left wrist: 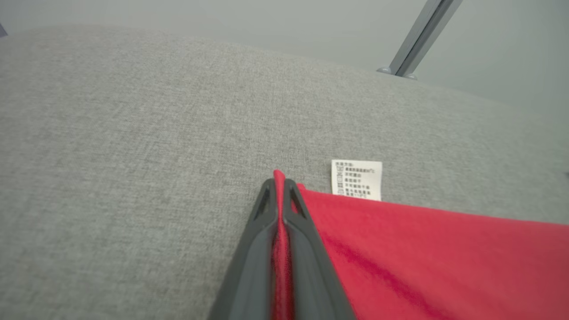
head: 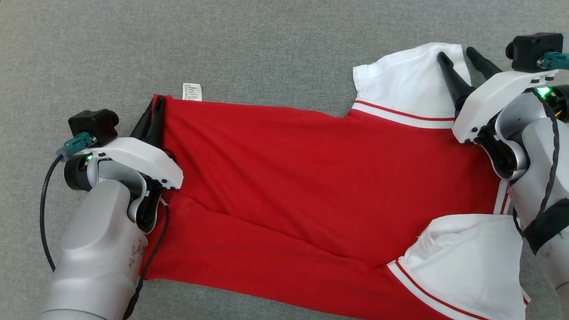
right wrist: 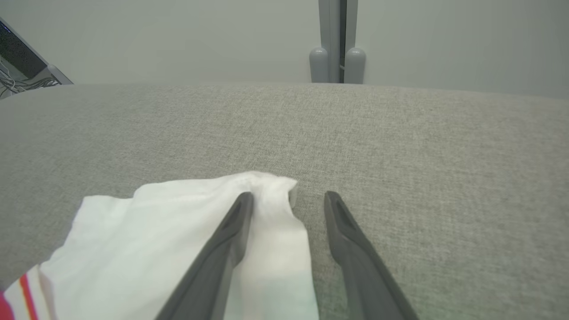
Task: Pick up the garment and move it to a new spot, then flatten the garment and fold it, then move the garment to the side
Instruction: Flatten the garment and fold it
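Grey and coarsely woven, the flat cloth-covered surface (head: 266, 44) runs out beyond both claws. On it lies the soft red knit garment (head: 311, 178), spread nearly flat with one long ridge of slack. Its long axis runs straight from the left gripper (head: 154, 101) across to the right gripper (head: 454, 52). The left claw is pressed together on the far hem corner, red cloth pinched between its fingers. The right claw stands apart, holding nothing: one finger rests on the rumpled white sleeve (head: 400, 80), the other on bare grey, with the sleeve's edge between them. I judge that sleeve to be the next grasp, and the right arm the nearer. Just right of the left fingertips lies a small white printed care label (head: 192, 92).
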